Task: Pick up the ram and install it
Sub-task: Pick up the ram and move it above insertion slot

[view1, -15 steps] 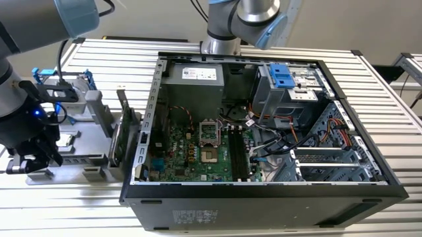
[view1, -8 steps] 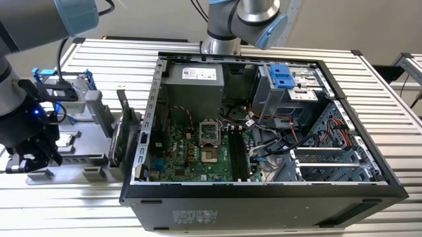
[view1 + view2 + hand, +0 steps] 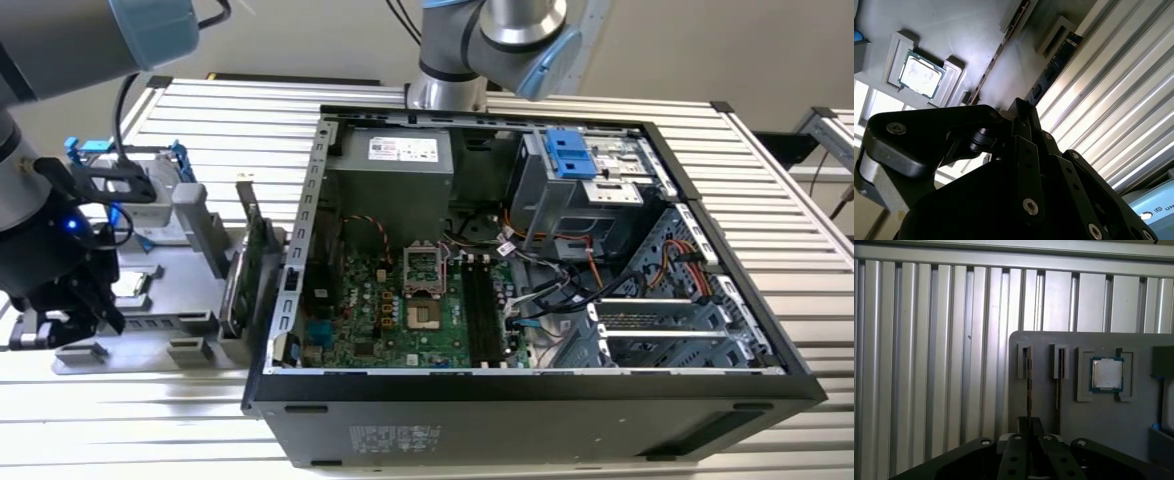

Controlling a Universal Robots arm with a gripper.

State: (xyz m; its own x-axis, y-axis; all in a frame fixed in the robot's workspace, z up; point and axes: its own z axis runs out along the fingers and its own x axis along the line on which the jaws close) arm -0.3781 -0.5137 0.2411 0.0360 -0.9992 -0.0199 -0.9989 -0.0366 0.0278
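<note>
- Where is the ram [image 3: 1055, 66]?
- It stands on edge in a slot of the grey tray [image 3: 1104, 420], at the lower left of the exterior view, directly under your gripper [image 3: 1029, 424].
- Is it grasped?
- The gripper is clenched. Your wrist points straight down. Centre on the stick's length and lift it square.

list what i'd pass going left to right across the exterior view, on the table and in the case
grey parts tray → green expansion card standing on edge → motherboard → black memory slots → drive cage with the blue latch
</note>
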